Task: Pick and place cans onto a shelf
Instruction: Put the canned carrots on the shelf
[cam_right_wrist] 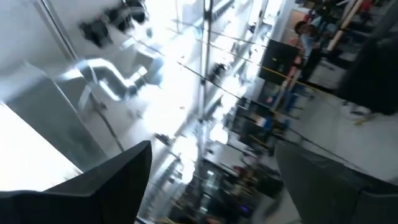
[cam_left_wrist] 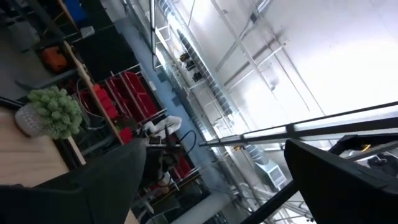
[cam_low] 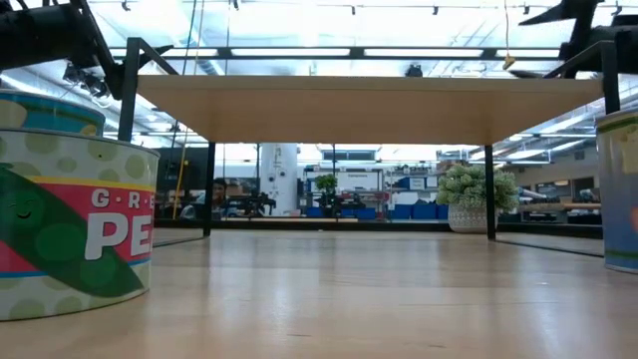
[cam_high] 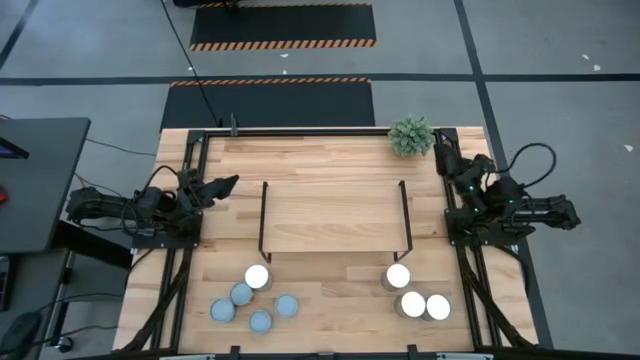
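From overhead we see the wooden worktop (cam_high: 330, 310) with the shelf (cam_high: 333, 222) standing at its middle, a light-wood board carried between thin black rod frames at both ends, its top bare. All eight cans sit on the worktop in front of the shelf, none on the board. Near the shelf's left frame we count five: one wider can with a bright white top (cam_high: 257, 277) and, just beside it, four smaller cans with blue-grey tops (cam_high: 242, 294) bunched close together. Near the right frame stand three more white-topped cans (cam_high: 398, 276), two of them touching side by side.

The left hand (cam_high: 226, 184) hangs over the worktop's left edge, well apart from the cans, its fingers spread and holding nothing; its wrist camera looks up at the ceiling past both dark fingers (cam_left_wrist: 106, 186). The right hand (cam_high: 441, 152) sits at the worktop's right edge just beside a small potted plant (cam_high: 411, 135) at the far corner, its fingers (cam_right_wrist: 93, 186) also spread and empty.

From worktop height we look under the shelf board (cam_low: 369, 108) toward the room, with a printed can of green peas (cam_low: 70, 214) close at the left and the plant (cam_low: 477, 199) beyond.
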`<state>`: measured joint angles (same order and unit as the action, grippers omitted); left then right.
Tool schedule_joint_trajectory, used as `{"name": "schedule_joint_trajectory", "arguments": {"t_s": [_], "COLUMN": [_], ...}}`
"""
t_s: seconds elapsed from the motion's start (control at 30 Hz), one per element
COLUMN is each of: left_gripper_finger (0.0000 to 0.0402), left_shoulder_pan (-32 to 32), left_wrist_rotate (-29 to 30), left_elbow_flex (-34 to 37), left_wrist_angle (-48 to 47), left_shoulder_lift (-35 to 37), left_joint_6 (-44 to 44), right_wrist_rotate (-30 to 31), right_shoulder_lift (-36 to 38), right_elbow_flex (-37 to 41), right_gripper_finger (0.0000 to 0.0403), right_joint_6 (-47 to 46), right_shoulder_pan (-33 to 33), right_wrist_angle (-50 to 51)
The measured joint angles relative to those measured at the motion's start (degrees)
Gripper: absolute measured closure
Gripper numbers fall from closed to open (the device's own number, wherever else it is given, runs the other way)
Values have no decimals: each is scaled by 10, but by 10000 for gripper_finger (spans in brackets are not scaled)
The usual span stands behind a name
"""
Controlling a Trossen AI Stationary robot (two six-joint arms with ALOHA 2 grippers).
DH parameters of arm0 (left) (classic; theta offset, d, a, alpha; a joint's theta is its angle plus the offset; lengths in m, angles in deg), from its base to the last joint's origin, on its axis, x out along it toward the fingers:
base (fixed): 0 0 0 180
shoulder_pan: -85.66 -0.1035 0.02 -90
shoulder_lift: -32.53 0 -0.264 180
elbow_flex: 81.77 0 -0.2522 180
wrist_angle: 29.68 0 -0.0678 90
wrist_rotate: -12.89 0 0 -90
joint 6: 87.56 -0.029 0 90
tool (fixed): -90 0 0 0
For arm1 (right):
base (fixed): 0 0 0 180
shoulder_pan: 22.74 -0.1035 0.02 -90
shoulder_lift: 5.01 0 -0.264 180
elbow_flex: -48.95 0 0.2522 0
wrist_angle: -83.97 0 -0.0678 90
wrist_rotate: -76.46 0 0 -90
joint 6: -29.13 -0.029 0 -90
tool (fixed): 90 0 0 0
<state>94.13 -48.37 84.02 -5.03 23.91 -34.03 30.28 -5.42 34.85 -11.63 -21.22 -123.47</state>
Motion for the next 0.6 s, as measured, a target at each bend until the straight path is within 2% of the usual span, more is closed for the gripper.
{"name": "schedule_joint_trajectory", "arguments": {"t_s": [0.13, 0.23, 0.33, 0.5, 0.6], "left_gripper_finger": [13, 13, 13, 12, 12], "left_shoulder_pan": [0, 0, 0, 0, 0], "left_wrist_rotate": [16, 61, 91, 88, 48], "left_elbow_flex": [0, 0, 0, -1, -28], "left_wrist_angle": [-12, -28, -57, -60, -73], "left_shoulder_lift": [0, 0, 0, 0, -1], "left_joint_6": [-2, -6, -22, -14, -49], "right_wrist_rotate": [11, 14, 3, -21, -42], "right_shoulder_lift": [0, 0, 0, 0, 0], "right_elbow_flex": [0, 0, 0, -1, -18], "right_gripper_finger": [55, 55, 55, 55, 55], "right_joint_6": [-13, -27, 19, 17, 19], "right_shoulder_pan": [0, 0, 0, 0, 0], "right_wrist_angle": [-33, -39, -27, -10, 22]}}
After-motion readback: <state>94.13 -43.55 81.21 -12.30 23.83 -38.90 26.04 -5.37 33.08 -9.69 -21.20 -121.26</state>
